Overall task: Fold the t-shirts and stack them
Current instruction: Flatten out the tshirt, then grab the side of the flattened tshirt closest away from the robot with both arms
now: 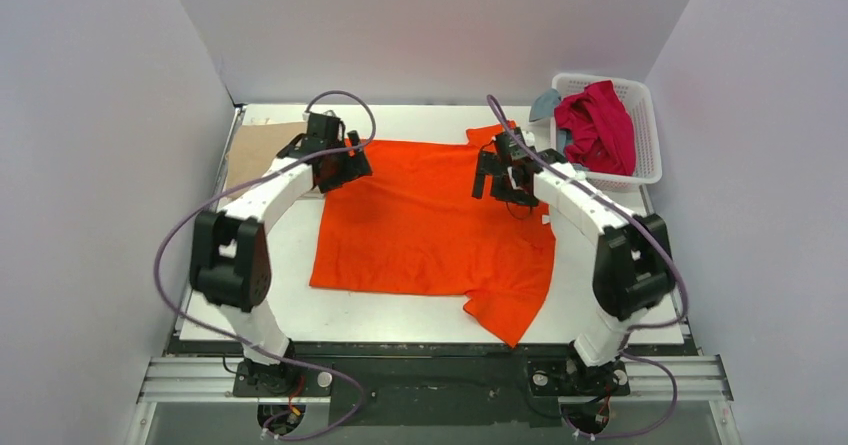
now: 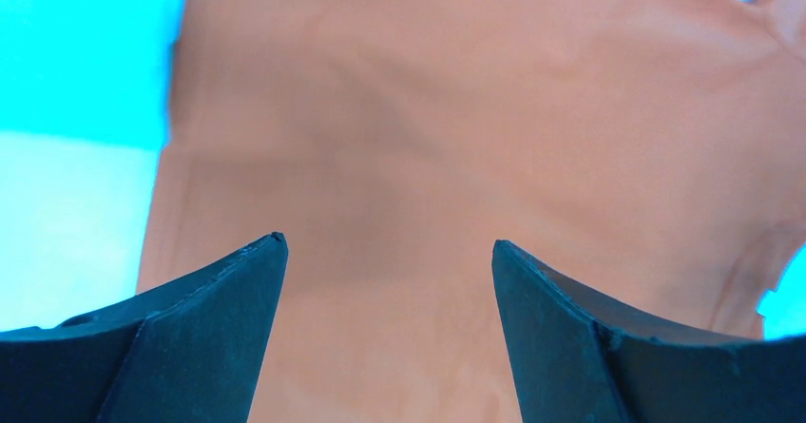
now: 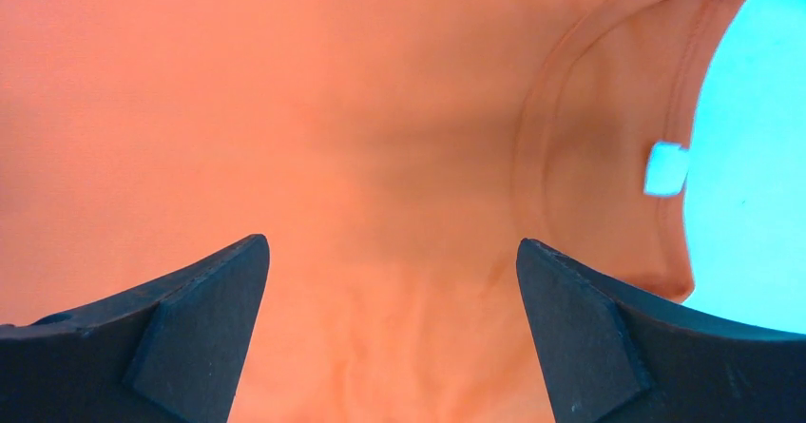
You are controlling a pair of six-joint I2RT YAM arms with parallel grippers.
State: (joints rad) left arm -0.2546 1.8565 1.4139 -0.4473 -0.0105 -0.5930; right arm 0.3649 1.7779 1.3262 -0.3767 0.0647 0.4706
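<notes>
The white worktop (image 1: pixel 400 313) fills the middle of the top view, walled on the left, right and far sides. Bare strips run along its lower edge and between the left arm and the cloth.

The orange t-shirt (image 1: pixel 420 225) lies flat and sideways at the centre. Its straight hem faces the left of the frame and its neck the right. One sleeve points to the upper edge and the other trails to the lower right, nearly reaching the worktop's near edge.

The white lattice basket (image 1: pixel 650 135) sits in the upper right corner, close to the right wall. A tan t-shirt (image 1: pixel 258 150) lies flat in the upper left, partly under the left arm and just beside the orange hem corner. A crimson t-shirt (image 1: pixel 600 130) is heaped in the basket, and a grey-blue t-shirt (image 1: pixel 545 105) hangs over the basket's left rim.

The left end effector (image 2: pixel 388 247) hovers over the shirt's upper left corner, jaws spread wide and empty, with the cloth's edge and bare worktop at frame left. The right end effector (image 3: pixel 393 242) stands wide and empty beside the collar. The white neck label (image 3: pixel 665 168) shows inside the collar at the right of the right wrist view.
</notes>
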